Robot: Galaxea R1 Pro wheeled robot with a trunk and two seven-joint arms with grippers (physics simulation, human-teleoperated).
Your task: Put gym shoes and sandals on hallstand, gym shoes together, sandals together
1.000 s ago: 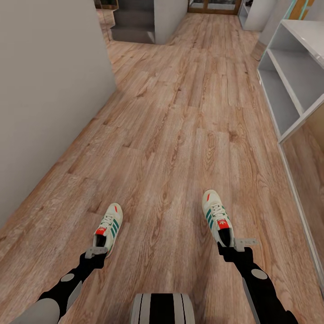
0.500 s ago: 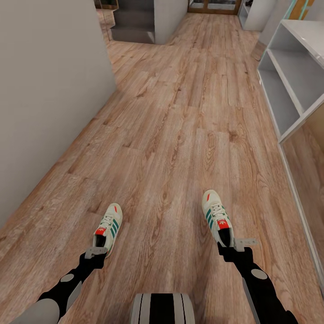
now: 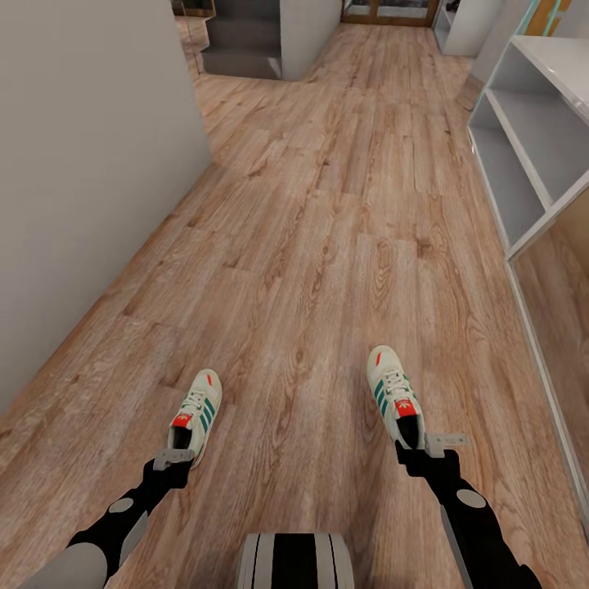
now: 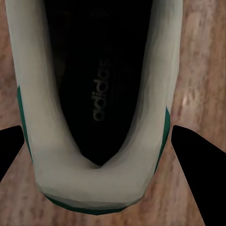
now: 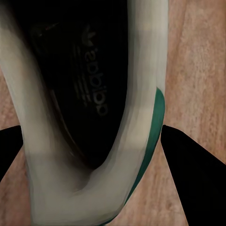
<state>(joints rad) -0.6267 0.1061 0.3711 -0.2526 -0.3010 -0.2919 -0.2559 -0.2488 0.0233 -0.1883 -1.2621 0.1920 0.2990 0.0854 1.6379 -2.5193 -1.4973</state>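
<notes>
Left wall: plain pale grey wall point(image 3: 82, 180) running down the corridor's left side
Floor: light brown wood-plank corridor floor point(image 3: 327, 245) with visible grain, stretching to a far doorway
Left pincer point(image 3: 173, 458): clenched on the heel of the left cream-white sneaker with green stripes point(image 3: 196, 413); its fingers point(image 4: 195, 155) flank the heel
Right pincer point(image 3: 425, 448): grasping the heel of the right cream-white sneaker point(image 3: 394, 394)
Right side: pale grey hallstand with open shelves point(image 3: 532, 155), well apart from both shoes
</notes>
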